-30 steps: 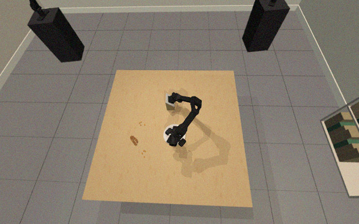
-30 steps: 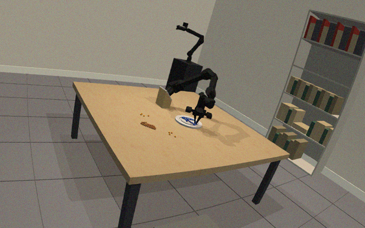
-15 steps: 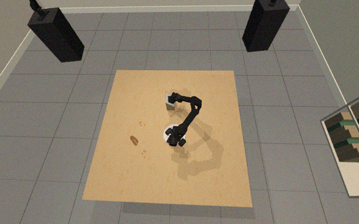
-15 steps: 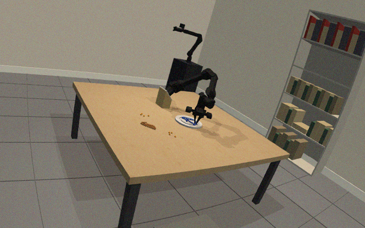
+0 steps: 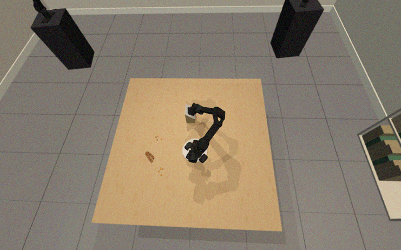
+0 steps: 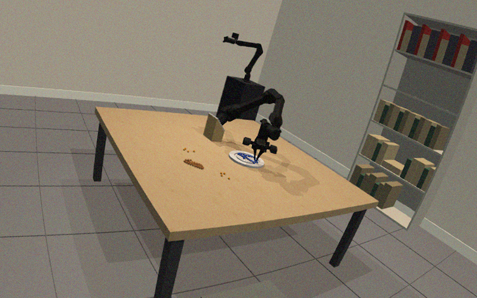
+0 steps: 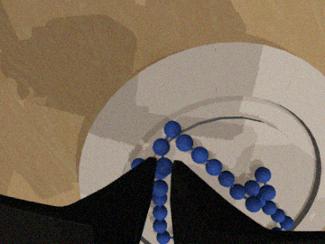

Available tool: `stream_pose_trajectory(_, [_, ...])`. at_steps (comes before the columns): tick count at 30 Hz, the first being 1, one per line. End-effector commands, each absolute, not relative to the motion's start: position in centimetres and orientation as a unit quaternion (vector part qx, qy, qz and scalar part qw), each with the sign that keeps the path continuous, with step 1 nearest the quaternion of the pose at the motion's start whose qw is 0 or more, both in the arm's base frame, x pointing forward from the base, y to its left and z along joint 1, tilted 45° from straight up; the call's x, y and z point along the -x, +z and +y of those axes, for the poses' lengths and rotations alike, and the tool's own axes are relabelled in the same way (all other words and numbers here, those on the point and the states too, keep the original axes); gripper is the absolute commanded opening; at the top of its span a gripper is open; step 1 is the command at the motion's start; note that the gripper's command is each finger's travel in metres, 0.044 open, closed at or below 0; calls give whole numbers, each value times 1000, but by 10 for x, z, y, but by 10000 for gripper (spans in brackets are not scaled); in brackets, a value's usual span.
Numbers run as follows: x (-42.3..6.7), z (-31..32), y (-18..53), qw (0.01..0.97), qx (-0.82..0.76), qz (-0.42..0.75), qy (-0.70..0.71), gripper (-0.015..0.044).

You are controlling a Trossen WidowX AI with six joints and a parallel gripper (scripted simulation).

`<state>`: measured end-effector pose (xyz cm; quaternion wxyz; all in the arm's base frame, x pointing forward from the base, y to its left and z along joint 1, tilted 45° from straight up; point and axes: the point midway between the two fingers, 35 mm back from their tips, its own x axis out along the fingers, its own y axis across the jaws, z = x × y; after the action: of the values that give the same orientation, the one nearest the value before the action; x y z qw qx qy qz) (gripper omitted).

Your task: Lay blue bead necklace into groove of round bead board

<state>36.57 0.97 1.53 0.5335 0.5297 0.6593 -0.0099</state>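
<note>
The round white bead board (image 7: 199, 74) (image 6: 233, 157) (image 5: 184, 148) lies on the wooden table, with a thin circular groove (image 7: 312, 135) near its rim. The blue bead necklace (image 7: 208, 162) (image 6: 246, 157) lies bunched on the board, mostly inside the groove ring. One strand runs up to a bend, another trails to the lower right. My gripper (image 7: 164, 167) (image 6: 255, 155) (image 5: 195, 154) stands over the board's near side, shut on a strand of the necklace. The beads between the fingers show in the wrist view. In the overhead view the arm hides most of the board.
A brown bead string (image 6: 193, 163) (image 5: 149, 156) and scattered orange beads (image 6: 224, 174) (image 6: 188, 149) lie on the table left of the board. The arm's tan base block (image 6: 213, 128) stands behind. A bookshelf (image 6: 416, 114) stands off to the right.
</note>
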Motion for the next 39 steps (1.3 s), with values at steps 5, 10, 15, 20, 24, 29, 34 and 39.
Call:
stream_pose_trajectory(5, [-373,9,21,536,-529,658,-9,0])
stream_pose_trajectory(10, [-375,10,22,536,-529,658,-9,0])
stream_pose_trajectory(15, [-375,13,19,536,-530,658,-9,0])
stream_pose_trajectory(20, [-376,19,13,536,-530,658,-8,0])
stream_pose_trajectory(24, [-377,21,10,536,-530,658,-8,0])
stream_pose_trajectory(29, [-377,21,10,536,-530,658,-8,0])
stream_pose_trajectory(34, [-377,21,10,536,-530,658,-8,0])
stream_pose_trajectory(39, [-377,21,10,536,-530,658,-8,0])
